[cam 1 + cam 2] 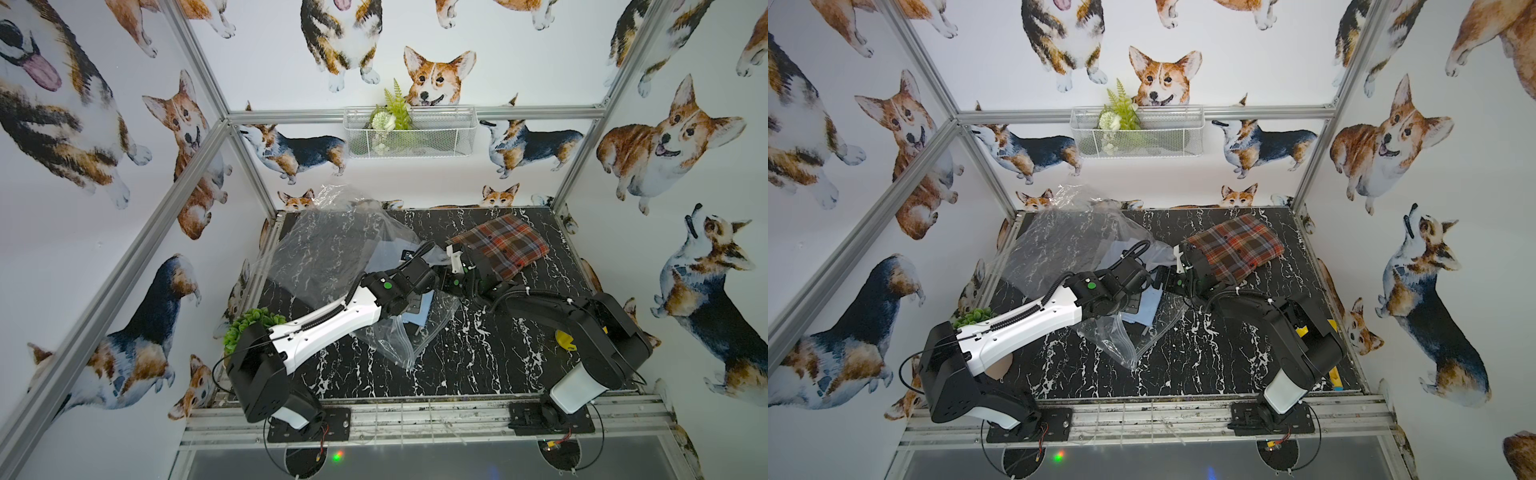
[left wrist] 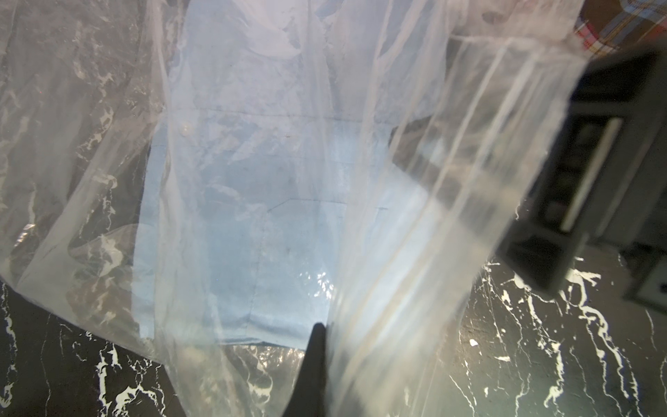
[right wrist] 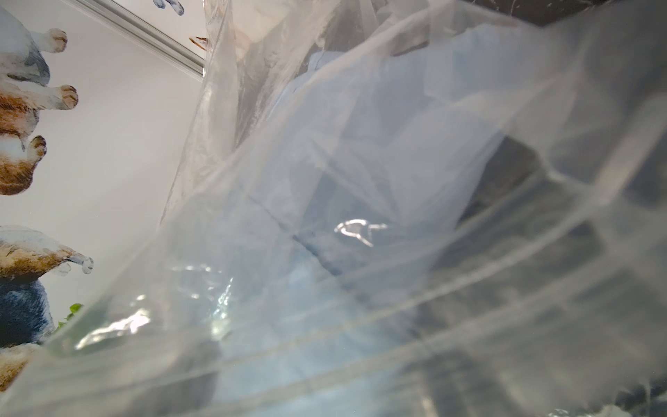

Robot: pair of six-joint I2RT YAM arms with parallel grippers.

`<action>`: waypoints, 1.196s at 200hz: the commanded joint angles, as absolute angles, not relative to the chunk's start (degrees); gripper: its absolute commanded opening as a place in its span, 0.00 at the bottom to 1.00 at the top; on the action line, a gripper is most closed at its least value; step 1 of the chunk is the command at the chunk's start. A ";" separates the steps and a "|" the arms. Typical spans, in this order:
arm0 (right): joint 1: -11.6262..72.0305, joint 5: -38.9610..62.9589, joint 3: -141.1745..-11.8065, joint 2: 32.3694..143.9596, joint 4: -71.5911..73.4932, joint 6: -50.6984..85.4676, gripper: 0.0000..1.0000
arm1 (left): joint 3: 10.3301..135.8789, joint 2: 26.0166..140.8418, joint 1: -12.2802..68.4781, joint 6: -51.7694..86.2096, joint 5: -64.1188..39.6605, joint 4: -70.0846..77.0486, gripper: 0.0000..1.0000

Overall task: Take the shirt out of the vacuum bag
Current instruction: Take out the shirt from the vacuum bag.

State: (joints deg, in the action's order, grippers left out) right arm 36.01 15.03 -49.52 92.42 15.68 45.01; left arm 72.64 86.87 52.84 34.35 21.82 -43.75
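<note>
The vacuum bag (image 1: 328, 245) (image 1: 1067, 241) lies crumpled across the left and middle of the black marble table (image 1: 478, 365), its back part standing up. A light blue shirt (image 1: 423, 313) (image 2: 270, 180) (image 3: 361, 162) shows inside it, under my left arm. My left gripper (image 1: 413, 305) (image 2: 317, 361) points down, shut on the bag's banded zip edge (image 2: 433, 216). My right gripper (image 1: 448, 254) (image 1: 1177, 255) is open at the bag's right edge. Plastic (image 3: 252, 325) covers its wrist view and hides the fingers. A folded plaid shirt (image 1: 503, 243) lies outside the bag at the back right.
A green plant (image 1: 253, 322) sits at the table's front left corner under my left arm. A yellow object (image 1: 565, 338) lies near the right edge behind my right arm. A white wire basket (image 1: 409, 133) hangs on the back wall.
</note>
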 commanded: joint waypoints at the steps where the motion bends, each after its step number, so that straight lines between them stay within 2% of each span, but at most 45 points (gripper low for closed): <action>1: 36.04 14.06 -50.77 92.09 14.85 43.81 0.91 | 72.70 86.57 52.82 35.24 22.25 -44.30 0.00; 123: 35.30 14.46 -51.56 94.43 15.45 44.29 0.91 | 71.94 86.23 52.79 35.07 22.73 -44.40 0.00; 150: 35.29 15.11 -52.03 95.51 16.52 45.15 0.86 | 71.97 86.40 52.82 35.24 22.53 -44.08 0.00; 164: 35.31 15.68 -52.03 96.05 17.48 45.76 0.79 | 71.93 86.48 52.82 35.33 22.41 -44.03 0.00; 192: 35.43 15.87 -52.12 96.68 18.10 46.24 0.77 | 71.97 86.57 52.82 35.32 22.34 -44.03 0.00; 239: 35.98 15.91 -52.84 97.10 18.40 46.50 0.65 | 71.70 86.82 52.82 35.40 22.21 -43.73 0.00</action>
State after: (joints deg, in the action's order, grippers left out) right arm 35.51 15.53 -51.72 96.82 16.45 45.47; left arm 71.88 86.56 52.86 34.33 22.00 -43.66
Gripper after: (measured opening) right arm 0.684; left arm 0.052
